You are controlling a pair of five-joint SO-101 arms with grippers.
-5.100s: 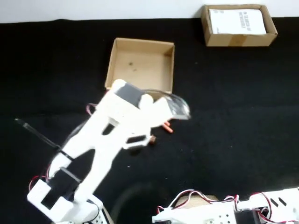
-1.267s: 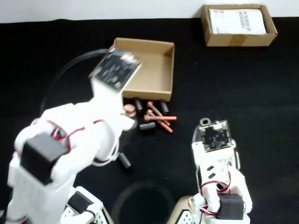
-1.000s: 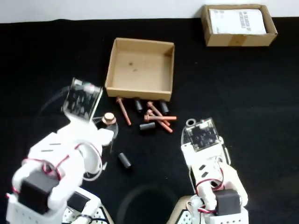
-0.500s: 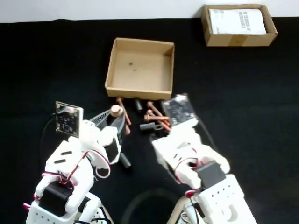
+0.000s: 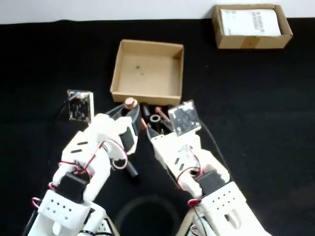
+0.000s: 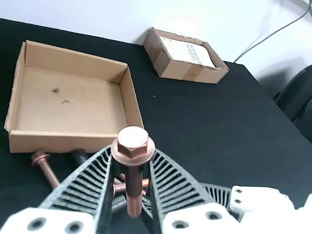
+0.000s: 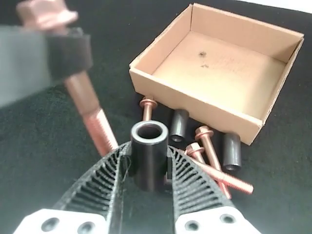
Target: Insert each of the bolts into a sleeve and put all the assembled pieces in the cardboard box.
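My left gripper [image 6: 132, 163] is shut on a copper bolt [image 6: 133, 144], held upright with its hex head on top; the bolt [image 5: 130, 103] hangs just in front of the cardboard box [image 5: 147, 73]. My right gripper [image 7: 147, 161] is shut on a black sleeve [image 7: 148, 146], bore facing up. This sleeve [image 5: 154, 118] sits close beside the bolt, slightly lower. The bolt's threaded end [image 7: 100, 131] is just next to the sleeve's rim, outside the bore. The box [image 7: 219, 63] holds nothing. Loose bolts [image 7: 210, 147] and sleeves [image 7: 179, 124] lie before its near wall.
One more black sleeve [image 5: 132, 169] lies on the black table between the two arms. A smaller box [image 5: 252, 24] with a printed sheet stands at the far right. The left arm's camera board [image 5: 80, 105] sticks out to the left of the box.
The left arm closed on a bolt and lifted it. The right arm came down with the sleeve it already held and brought it beside the bolt.
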